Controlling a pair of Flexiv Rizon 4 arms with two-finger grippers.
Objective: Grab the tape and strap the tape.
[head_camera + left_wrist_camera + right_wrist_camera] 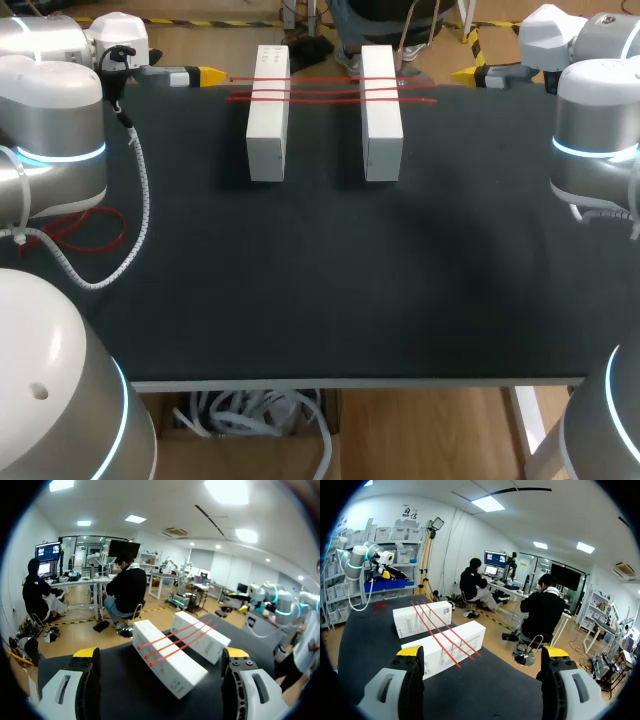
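Two long white blocks lie side by side at the back of the black table. Three thin red straps run across both of them. My left gripper hovers at the back left, open and empty, level with the strap ends. At the back right my right gripper mirrors it, also open and empty. In the left wrist view the blocks and red straps lie ahead of the open gripper. The right wrist view has the blocks and straps ahead of its open gripper.
A loop of red cord lies on the table's left side beside my left arm. A white coiled cable hangs from that arm over the mat. The table's front edge runs across the lower head view.
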